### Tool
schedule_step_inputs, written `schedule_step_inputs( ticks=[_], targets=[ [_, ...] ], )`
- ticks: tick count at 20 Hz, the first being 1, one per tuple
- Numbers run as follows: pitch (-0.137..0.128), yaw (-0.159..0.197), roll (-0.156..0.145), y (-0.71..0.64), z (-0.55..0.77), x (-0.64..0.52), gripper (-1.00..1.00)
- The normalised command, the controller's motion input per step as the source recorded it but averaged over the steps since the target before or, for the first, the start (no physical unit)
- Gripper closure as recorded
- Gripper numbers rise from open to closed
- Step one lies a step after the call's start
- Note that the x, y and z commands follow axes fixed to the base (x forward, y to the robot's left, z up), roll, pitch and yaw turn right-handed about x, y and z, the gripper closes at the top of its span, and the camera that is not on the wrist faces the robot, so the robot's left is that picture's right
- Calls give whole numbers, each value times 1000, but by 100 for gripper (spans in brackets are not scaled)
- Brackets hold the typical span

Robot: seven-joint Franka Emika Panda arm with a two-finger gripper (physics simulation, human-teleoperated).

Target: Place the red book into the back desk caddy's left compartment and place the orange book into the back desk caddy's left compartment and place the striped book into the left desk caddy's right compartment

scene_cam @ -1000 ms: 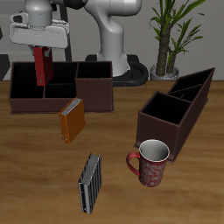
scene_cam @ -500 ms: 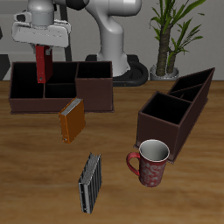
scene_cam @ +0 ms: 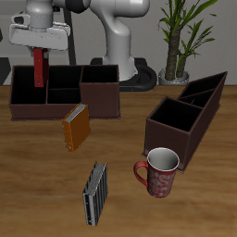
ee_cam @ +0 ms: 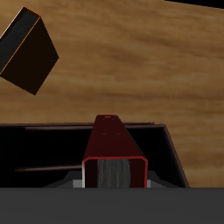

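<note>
Since a second earlier, end effector (scene_cam: 39, 48) and red book (scene_cam: 40, 67) had shifted slightly sideways above the back desk caddy (scene_cam: 65, 93), toward its outer end. Fingers closed on red book, which hung upright over a compartment near the table's (scene_cam: 37, 194) far edge, not yet released. Orange book (scene_cam: 76, 127) lay on the table in front of that caddy; striped book (scene_cam: 94, 193) lay nearer the front edge. Left desk caddy (scene_cam: 185, 118) untouched. All three placements remained, by my judgement. No legible writing.
</note>
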Motion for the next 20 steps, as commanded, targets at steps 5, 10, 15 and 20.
schedule_step_inputs(
  ticks=[5,10,15,20],
  targets=[
    [72,-33,17,-240,-33,-39,100],
    [48,-17,8,-151,-62,-31,100],
    [29,-44,-10,-244,138,-1,100],
    [49,-27,-2,-193,47,32,100]
  ],
)
